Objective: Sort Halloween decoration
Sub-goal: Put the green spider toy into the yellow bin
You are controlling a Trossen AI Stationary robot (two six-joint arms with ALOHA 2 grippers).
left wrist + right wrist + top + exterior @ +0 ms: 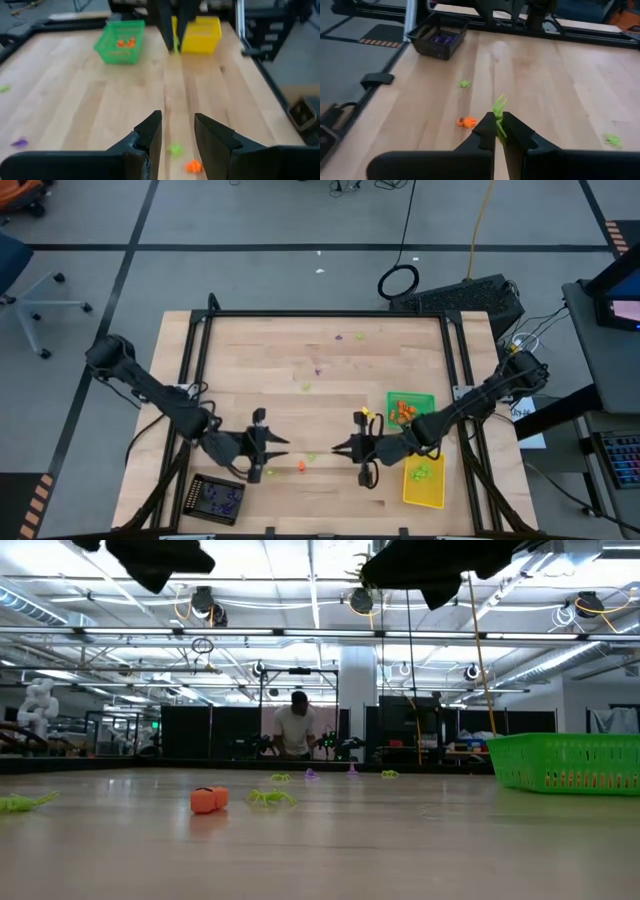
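The Halloween decoration is scattered as tiny trinkets on the wooden table. An orange one and a lime green one lie between my two grippers; another green one lies near the left gripper. My left gripper is open and hovers above the green and orange trinkets. My right gripper is shut on a lime green trinket and faces the left gripper from the table's right. Both are raised above the table. My right gripper pinches a lime green trinket between its two fingertips. The trinket's thin legs stick out beyond the tips. It is lifted clear of the table.
A green tray with orange pieces and a yellow tray with green pieces stand at the right. A black tray with purple pieces sits near left. Purple and green trinkets lie farther back. A person stands in the room beyond the table.
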